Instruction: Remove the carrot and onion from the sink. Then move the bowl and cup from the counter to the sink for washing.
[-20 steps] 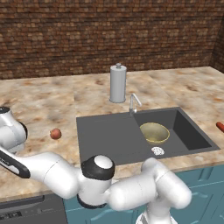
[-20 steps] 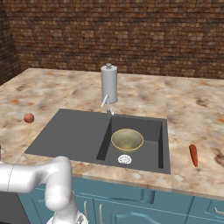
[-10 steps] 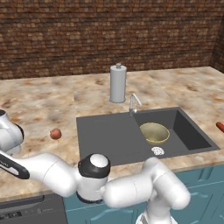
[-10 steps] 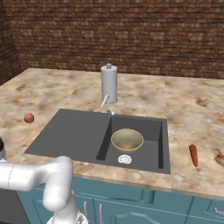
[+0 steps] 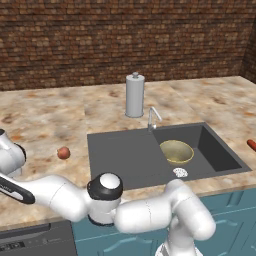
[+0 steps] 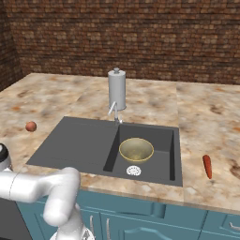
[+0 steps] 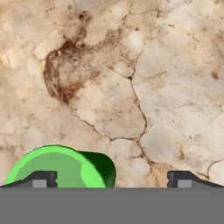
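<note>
Status of work, from present positions. The carrot (image 6: 207, 166) lies on the worktop (image 6: 206, 117) to the right of the sink (image 6: 75, 140), and the onion (image 6: 31, 126) sits on the worktop to the sink's left; I judge the removal step done. The bowl (image 6: 136, 149) stands upright in the deeper basin, near the white drain (image 6: 133, 170), with nothing visible inside it. The cup (image 7: 61, 168), bright green, lies on the worktop directly under my claw (image 7: 109, 179), close to the left fingertip and not yet between the fingers. My claw is spread wide and holds nothing. Remaining: grasp the cup and place it in the sink.
</note>
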You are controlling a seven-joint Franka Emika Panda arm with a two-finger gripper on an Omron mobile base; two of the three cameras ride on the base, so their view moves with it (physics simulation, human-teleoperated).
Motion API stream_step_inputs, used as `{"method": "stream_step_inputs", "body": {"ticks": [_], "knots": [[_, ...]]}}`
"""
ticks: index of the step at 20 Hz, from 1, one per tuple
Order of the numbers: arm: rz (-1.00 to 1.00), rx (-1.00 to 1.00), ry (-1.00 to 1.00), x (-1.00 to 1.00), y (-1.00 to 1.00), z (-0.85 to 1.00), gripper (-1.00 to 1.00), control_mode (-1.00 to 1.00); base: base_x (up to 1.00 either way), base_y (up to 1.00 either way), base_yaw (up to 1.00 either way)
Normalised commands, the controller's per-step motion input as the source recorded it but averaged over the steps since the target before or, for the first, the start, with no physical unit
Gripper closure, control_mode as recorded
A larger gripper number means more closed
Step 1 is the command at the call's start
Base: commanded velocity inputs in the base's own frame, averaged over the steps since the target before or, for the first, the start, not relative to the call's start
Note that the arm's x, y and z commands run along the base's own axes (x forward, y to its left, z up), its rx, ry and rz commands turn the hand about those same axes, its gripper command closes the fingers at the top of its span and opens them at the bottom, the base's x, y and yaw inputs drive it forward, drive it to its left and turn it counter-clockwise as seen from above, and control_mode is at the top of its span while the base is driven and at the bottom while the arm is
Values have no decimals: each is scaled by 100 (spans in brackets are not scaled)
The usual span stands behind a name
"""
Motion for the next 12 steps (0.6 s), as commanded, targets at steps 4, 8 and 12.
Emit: {"method": "stream_step_inputs", "body": {"ticks": [4, 8, 12], "knots": [[0, 0, 0, 14, 16, -11, -100, -100, 0, 0, 0], [0, 0, 0, 8, 15, -8, -100, -100, 0, 0, 0], [0, 0, 0, 0, 11, -7, -100, -100, 0, 0, 0]]}}
